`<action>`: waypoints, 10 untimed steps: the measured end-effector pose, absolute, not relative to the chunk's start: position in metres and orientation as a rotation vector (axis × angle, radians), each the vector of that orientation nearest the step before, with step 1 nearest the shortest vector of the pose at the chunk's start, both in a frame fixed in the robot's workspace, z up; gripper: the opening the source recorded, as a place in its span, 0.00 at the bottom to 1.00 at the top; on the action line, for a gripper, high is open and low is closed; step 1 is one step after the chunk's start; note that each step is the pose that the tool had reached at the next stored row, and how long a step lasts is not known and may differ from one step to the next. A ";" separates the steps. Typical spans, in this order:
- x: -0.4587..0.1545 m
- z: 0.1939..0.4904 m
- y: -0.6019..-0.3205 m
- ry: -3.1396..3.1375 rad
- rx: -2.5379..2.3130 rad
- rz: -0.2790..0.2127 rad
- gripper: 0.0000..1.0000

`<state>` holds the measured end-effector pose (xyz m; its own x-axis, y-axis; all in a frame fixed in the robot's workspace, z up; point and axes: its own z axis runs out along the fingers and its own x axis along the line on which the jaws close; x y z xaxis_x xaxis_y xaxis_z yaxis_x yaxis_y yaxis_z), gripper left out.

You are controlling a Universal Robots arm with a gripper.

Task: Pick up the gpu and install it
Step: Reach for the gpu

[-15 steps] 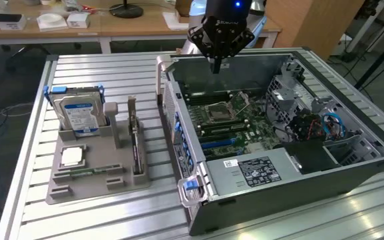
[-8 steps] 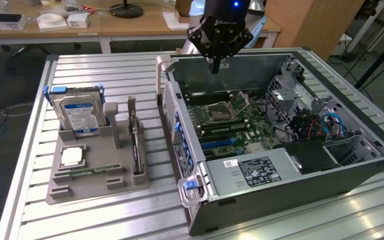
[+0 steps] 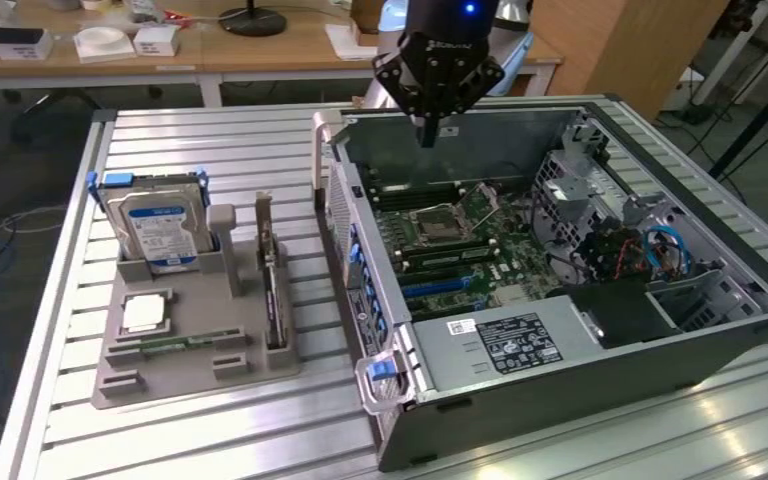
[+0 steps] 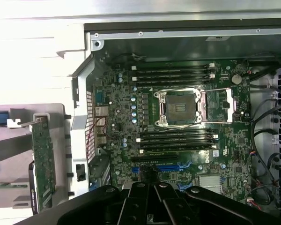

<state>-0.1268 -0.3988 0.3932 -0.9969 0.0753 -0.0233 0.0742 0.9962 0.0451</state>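
Gpu, thin dark flat card, silvery end bracket: stands on edge in grey slotted holder on slatted metal worktop. Long axis runs parallel to side of open black computer case. Your black pincer, pressed together and empty, hangs over case; card lies well off toward exterior view's left.

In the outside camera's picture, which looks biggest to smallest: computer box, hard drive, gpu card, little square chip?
1. computer box
2. hard drive
3. gpu card, since the card stands edge-on
4. little square chip
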 end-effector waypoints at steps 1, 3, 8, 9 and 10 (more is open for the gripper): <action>-0.127 0.393 -0.399 3.114 0.117 0.069 0.11; -0.128 0.393 -0.399 3.114 0.117 0.069 0.11; -0.129 0.393 -0.399 3.114 0.117 0.069 0.11; -0.129 0.393 -0.399 3.114 0.117 0.069 0.11; -0.129 0.393 -0.399 3.114 0.117 0.069 0.11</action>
